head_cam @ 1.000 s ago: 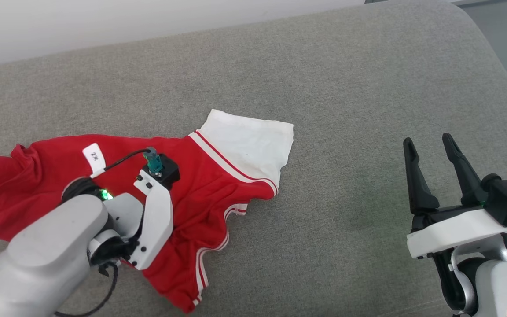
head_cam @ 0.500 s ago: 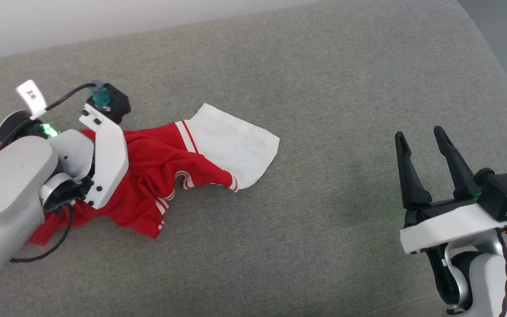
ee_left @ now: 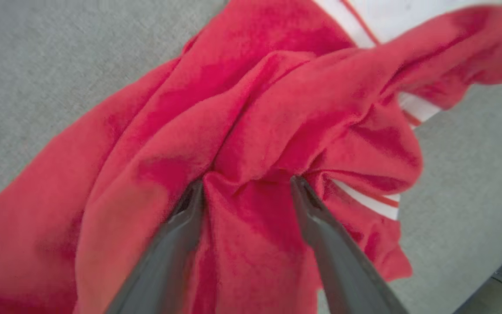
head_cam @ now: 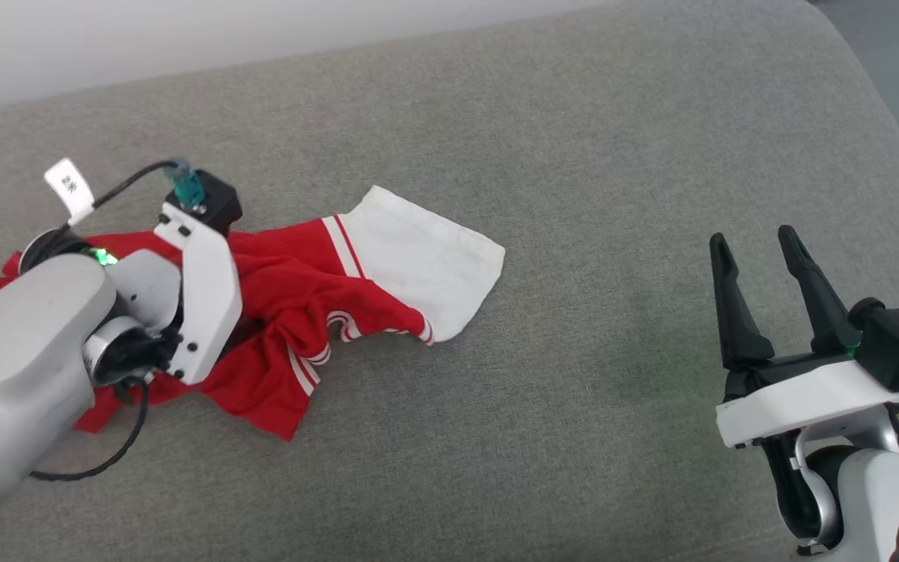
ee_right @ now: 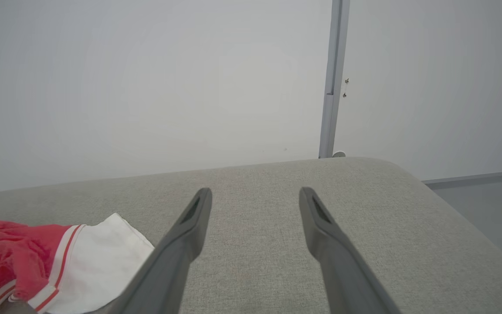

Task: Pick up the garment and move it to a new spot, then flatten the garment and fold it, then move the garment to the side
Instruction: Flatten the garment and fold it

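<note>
My left gripper (ee_left: 246, 181) stands spread, straddling the crumpled red jersey shirt with white sleeves (head_cam: 286, 289), which lies lengthwise across the grey cushion's (head_cam: 574, 156) left. My right gripper (head_cam: 754, 238), also spread, sits well apart.

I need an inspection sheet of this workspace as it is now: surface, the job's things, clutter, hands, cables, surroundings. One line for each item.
Surface: grey fabric cushion, with a rounded corner at the far right.
Job's things: garment, red, crumpled in a heap at the left; its white sleeve is spread toward the middle.
Clutter: nothing seen.
Hands: left hand is open, fingertips in the red cloth, with a fold bulging between them. Right hand is open and empty, off to the right, apart from the garment.
Cables: black cable with a white tag at the left wrist.
Surroundings: pale wall, grey upright strip, grey floor.
</note>
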Motion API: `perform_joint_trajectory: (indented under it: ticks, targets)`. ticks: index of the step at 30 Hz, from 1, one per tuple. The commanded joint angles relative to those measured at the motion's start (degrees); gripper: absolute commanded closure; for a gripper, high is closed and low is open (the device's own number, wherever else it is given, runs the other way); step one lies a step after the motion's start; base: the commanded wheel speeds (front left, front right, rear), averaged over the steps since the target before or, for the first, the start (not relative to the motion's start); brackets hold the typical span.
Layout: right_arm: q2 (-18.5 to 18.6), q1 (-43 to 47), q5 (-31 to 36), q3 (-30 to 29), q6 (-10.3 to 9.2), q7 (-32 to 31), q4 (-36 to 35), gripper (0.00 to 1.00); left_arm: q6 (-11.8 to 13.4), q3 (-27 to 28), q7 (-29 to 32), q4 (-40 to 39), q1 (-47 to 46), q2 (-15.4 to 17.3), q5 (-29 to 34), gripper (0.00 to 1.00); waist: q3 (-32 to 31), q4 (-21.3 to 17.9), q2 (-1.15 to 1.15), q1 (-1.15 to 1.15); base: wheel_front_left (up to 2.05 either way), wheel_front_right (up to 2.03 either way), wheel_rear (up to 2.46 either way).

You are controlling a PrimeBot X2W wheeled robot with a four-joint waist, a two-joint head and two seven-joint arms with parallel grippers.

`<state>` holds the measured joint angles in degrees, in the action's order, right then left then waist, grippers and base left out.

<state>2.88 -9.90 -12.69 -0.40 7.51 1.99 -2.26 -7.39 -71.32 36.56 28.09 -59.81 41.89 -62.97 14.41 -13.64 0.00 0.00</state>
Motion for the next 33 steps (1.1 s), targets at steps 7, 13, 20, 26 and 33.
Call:
perform_joint_trajectory:
  ticks: [7,13,20,26,33]
  targets:
    - [0.0,0.4,0.2,-0.8,-0.04,-0.3,0.2,0.00,0.2,0.9,2.1,-5.2,-3.9,-1.5,-1.1,0.00,-1.6,0.8,0.00,0.00,0.00,0.00,0.00]
    - [0.0,-0.4,-0.5,0.2,-0.04,0.1,0.9,0.00,1.3,1.8,1.4,-7.5,-5.4,-4.3,-1.5,0.00,-1.6,-1.5,0.00,0.00,0.00,0.00,0.00]
    - [0.0,-1.4,-2.0,2.3,-0.04,1.4,2.4,0.00,1.4,1.2,-0.8,-5.2,-4.3,-7.5,0.0,0.00,-0.5,-5.5,0.00,0.00,0.00,0.00,0.00]
    - [0.0,-1.5,-3.3,3.5,-0.04,2.5,3.8,0.00,1.4,0.1,-3.0,0.2,-2.3,-9.3,2.5,0.00,0.7,-8.2,0.00,0.00,0.00,0.00,0.00]
    - [0.0,-1.8,-3.8,4.2,-0.03,3.1,4.8,0.00,1.0,-1.2,-5.0,7.5,0.6,-11.0,7.2,0.00,1.4,-9.2,0.00,0.00,0.00,0.00,0.00]
